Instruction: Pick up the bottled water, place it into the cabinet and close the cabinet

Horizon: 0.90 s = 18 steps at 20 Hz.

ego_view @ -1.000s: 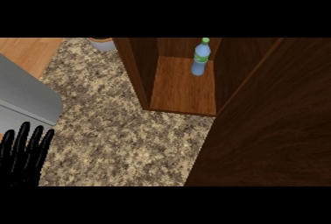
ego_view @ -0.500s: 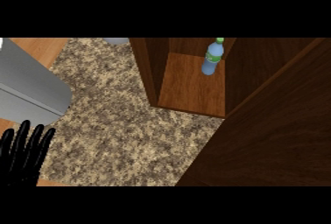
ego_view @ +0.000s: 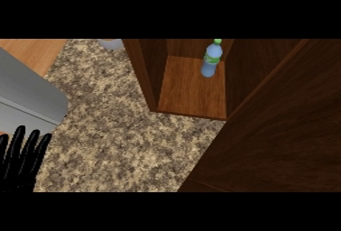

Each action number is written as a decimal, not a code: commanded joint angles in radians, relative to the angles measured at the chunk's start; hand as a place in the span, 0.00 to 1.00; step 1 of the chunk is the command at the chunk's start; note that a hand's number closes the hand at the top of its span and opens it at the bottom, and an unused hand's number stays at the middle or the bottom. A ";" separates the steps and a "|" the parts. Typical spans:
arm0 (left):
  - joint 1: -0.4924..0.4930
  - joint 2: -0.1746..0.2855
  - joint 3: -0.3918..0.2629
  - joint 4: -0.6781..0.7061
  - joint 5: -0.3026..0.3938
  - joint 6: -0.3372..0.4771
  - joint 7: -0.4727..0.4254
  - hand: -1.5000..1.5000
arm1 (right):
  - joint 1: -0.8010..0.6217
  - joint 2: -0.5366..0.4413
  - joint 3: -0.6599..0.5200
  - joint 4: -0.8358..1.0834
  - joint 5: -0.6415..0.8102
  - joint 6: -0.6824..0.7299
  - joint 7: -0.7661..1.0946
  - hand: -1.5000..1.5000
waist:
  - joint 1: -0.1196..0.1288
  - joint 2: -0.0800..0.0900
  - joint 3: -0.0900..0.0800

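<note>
Granite-look speckling in brown and beige covers the surface (ego_view: 126, 135), which fills the middle of the head view. At the top stands a dark brown wooden cabinet (ego_view: 149, 76) with its inside showing: a lighter brown floor board between 2 dark side walls. The bottled water (ego_view: 211, 61), a pale blue clear plastic bottle with a green cap, stands on that floor board, deep inside and just beside the right wall, with nothing touching it. A broad dark wooden door panel (ego_view: 279, 135) takes up the right and lower right of the view and leaves the cabinet's opening uncovered. At the left edge lies a flat grey metal slab with a rounded corner (ego_view: 26, 97), and a strip of light orange wood (ego_view: 26, 49) shows above it. The black left robot hand (ego_view: 23, 162) rests at the lower left corner, fingers straight, slightly spread and pointing up, holding nothing and well apart from the bottled water.
</note>
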 commanded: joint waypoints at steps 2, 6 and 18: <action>0.007 -0.003 0.011 -0.003 0.008 -0.001 -0.005 0.00 | -0.041 0.124 -0.132 0.107 0.040 -0.236 -0.034 1.00 | -0.028 0.007 0.005; 0.014 0.004 0.018 0.008 0.009 -0.014 -0.008 0.00 | -0.102 0.125 -0.199 0.157 0.034 -0.294 -0.059 1.00 | -0.008 0.007 0.005; -0.013 0.002 0.005 0.010 0.031 -0.047 0.021 0.00 | -0.720 0.130 -0.387 0.671 -0.058 -0.638 -0.075 1.00 | 0.024 0.000 0.012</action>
